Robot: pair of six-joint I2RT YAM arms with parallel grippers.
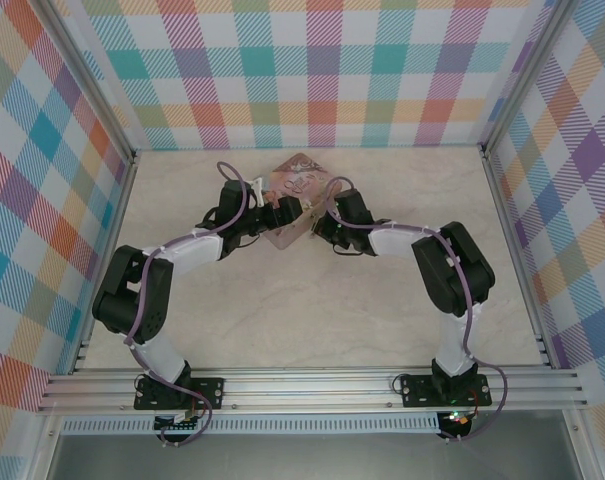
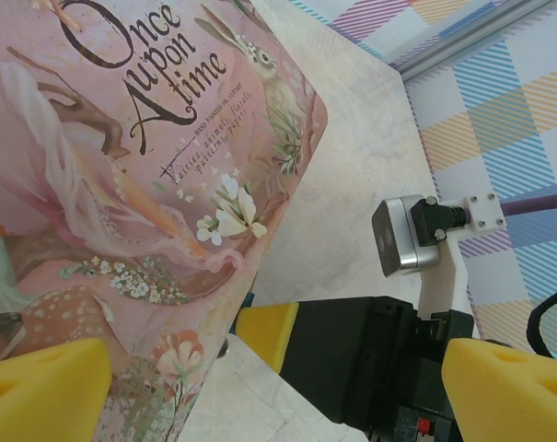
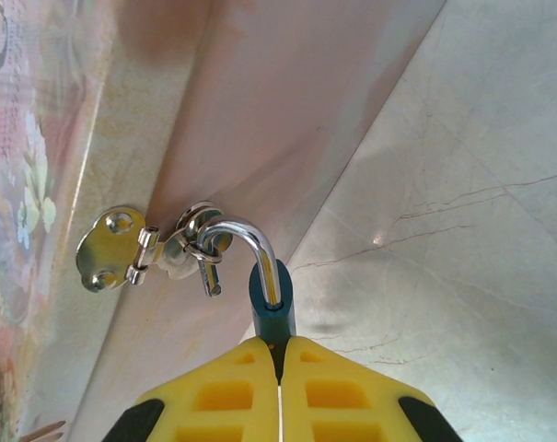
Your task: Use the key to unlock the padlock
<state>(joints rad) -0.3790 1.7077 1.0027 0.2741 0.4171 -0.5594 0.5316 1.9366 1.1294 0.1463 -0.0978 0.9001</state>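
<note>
**Padlock gripped, and the unlocking already done**

Starting big: the table (image 1: 282, 330) carries two arms, left (image 1: 147, 290) and right (image 1: 447, 270). Both reach to about the middle of its far edge, where one pink tin (image 2: 121, 230) sits with "Once upon a time" printed on it.

The left gripper (image 2: 278, 391) hangs beside the tin with its yellow fingers spread wide and nothing pinched between them. The right gripper (image 3: 280, 378) is the busy one. Its fingers are squeezed together on the teal body of the padlock (image 3: 271, 313), down at the tin's side wall just above the table.

There's one padlock. Its silvery shackle (image 3: 250, 235) loops up through the ring of the tin's single metal hasp (image 3: 117, 249). So the lock hangs off the tin, and the right arm steadies it.

Progress-wise, this looks like the late part. The holding step seems sorted, and the unlocking itself is done as far as anyone can see, since the shackle's free end is out of the lock body. The lock's bottom end is buried between the yellow fingers, so whether a key is in there can't be told. What's probably left is taking the lock off the hasp or just letting go of it.

Count: two arms, two grippers, one tin, one hasp, one padlock.
</note>
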